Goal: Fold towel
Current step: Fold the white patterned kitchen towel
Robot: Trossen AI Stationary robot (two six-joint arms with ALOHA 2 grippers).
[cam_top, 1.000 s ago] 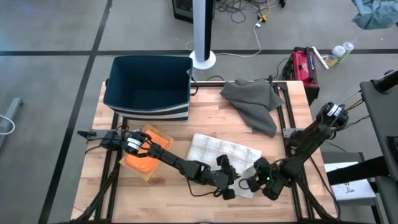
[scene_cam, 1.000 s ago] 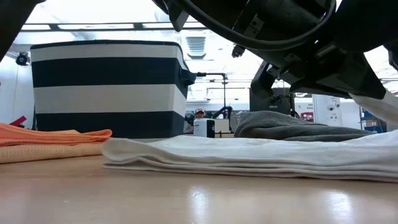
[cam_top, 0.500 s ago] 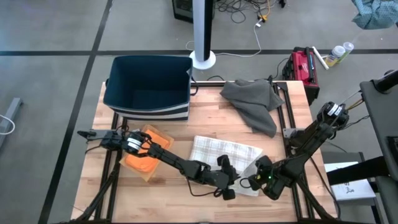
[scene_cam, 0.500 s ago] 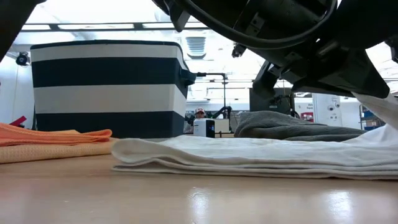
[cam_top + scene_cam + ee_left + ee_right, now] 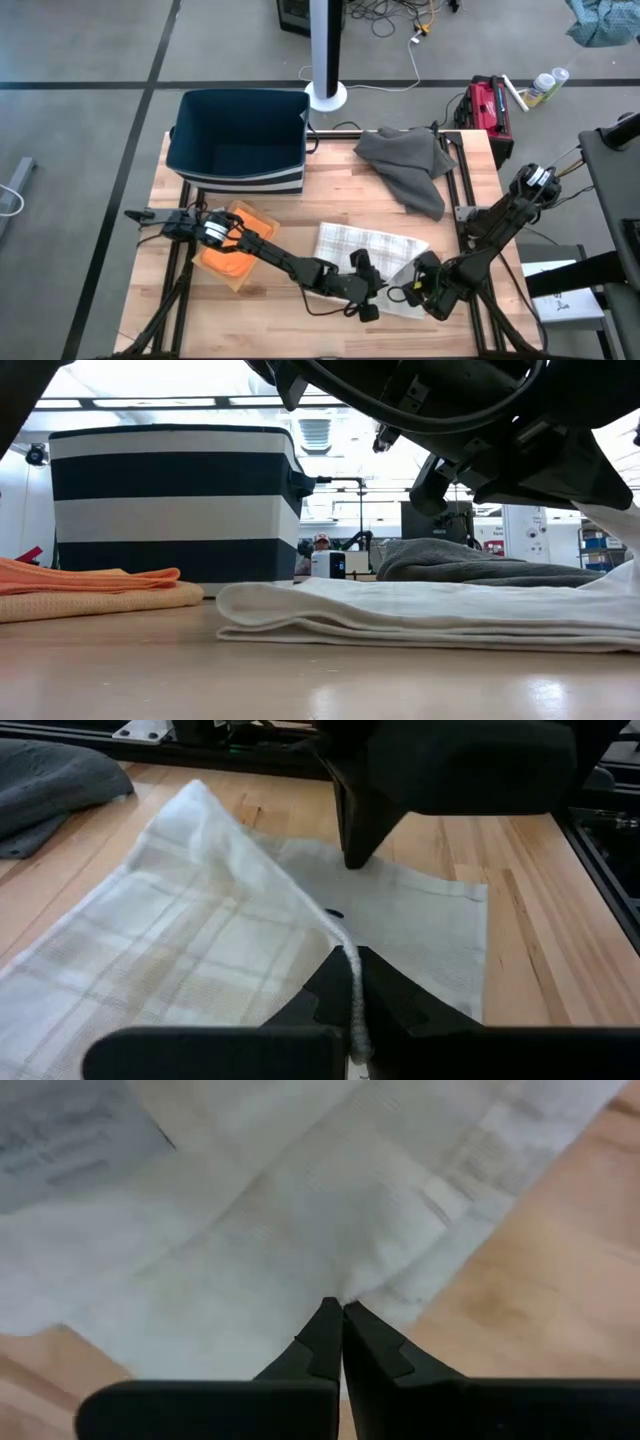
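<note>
Two grippers are clamped on the white checked towel, which lies on the wooden table near its front edge, toward the right corner. The left gripper pinches one edge between closed fingers. The right gripper is closed on the fabric beside it.

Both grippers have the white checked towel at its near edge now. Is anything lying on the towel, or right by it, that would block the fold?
Nothing visible. The white checked towel is bare on top; the grey cloth, orange cloth and striped bin lie apart from it. The left gripper and right gripper pinch its edge.
</note>
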